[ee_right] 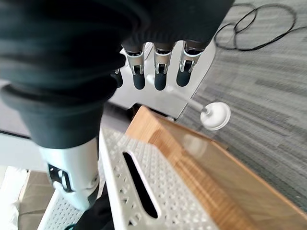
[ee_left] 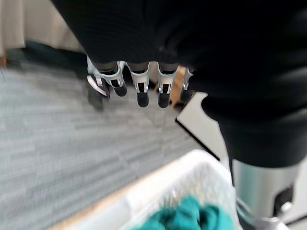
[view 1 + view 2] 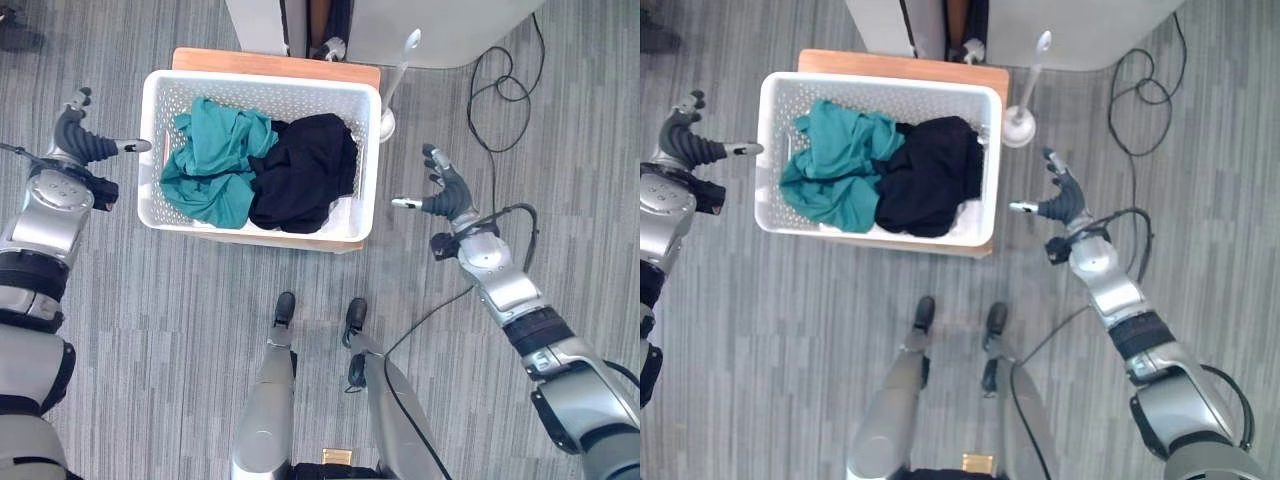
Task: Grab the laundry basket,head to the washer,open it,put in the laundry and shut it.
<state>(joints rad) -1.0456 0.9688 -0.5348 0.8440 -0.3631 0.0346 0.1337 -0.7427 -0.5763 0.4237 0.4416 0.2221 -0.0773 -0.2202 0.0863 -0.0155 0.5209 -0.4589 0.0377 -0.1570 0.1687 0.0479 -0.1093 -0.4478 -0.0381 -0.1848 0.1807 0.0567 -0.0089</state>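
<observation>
A white perforated laundry basket (image 3: pixel 372 130) stands on a low wooden platform (image 3: pixel 275 64) in front of me. A teal garment (image 3: pixel 213 160) lies in its left half and a black garment (image 3: pixel 300 170) in its right half. My left hand (image 3: pixel 78 136) hovers open just off the basket's left rim, its thumb almost touching the rim. My right hand (image 3: pixel 444 192) is open a short way off the right rim, apart from it. The basket's slotted handle (image 1: pixel 140 184) shows in the right wrist view. The washer's white body (image 3: pixel 440 28) stands behind the platform.
A white round-based stand (image 3: pixel 386 124) stands by the basket's back right corner. A black cable (image 3: pixel 505 85) loops on the grey carpet at the right. A dark gap (image 3: pixel 318 22) separates two white units at the back.
</observation>
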